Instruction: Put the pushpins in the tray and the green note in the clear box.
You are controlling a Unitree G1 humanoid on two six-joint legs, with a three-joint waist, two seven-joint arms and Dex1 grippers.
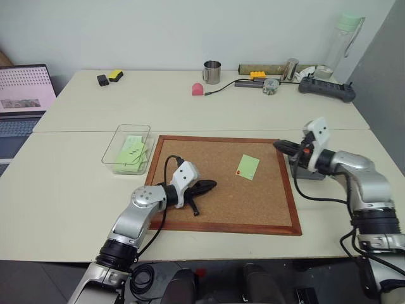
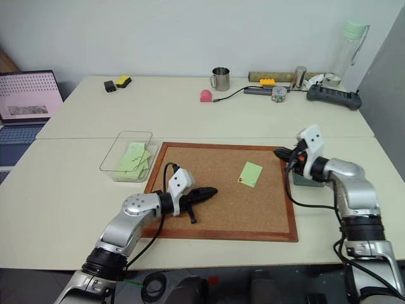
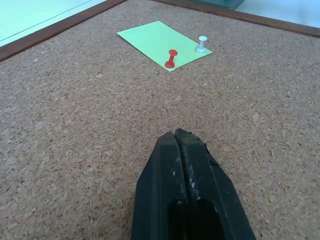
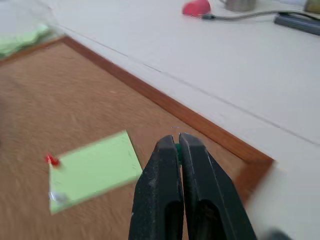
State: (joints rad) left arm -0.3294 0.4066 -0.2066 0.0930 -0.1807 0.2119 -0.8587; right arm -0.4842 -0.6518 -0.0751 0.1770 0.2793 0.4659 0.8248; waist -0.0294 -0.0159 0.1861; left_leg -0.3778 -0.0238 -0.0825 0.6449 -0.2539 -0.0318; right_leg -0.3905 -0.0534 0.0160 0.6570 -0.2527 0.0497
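Looking at the right claw (image 4: 177, 145) first: it's clenched, and there's a speck of green pinched between the tips, which I read as the green pin (image 4: 177, 147). The claw points left, tips hanging about over the right frame of the cork board (image 1: 190, 158). The tray (image 1: 308, 172) sits just outside that frame, under the fingers and wrist rather than under the tips. So the drop hinges on pulling the tips back rightward until they're over the tray. It's a short move, and the right arm is clearly the one for it.

The left claw (image 1: 209, 185) is clamped shut on nothing, lying low over the board and aimed right at the note (image 1: 248, 167), with open cork between them. The note lies flat on the board, held by the red pin (image 3: 171, 59) and a white pin (image 3: 202, 44) along one edge. Its long side runs up and away from the left claw.

The box (image 1: 120, 130) is just off the board's left edge with green paper already inside, so it's nearer the left arm.

The table (image 1: 76, 190) is plain cream and mostly bare near the board. A laptop, mug, cable and power strip sit well back, out of the way.
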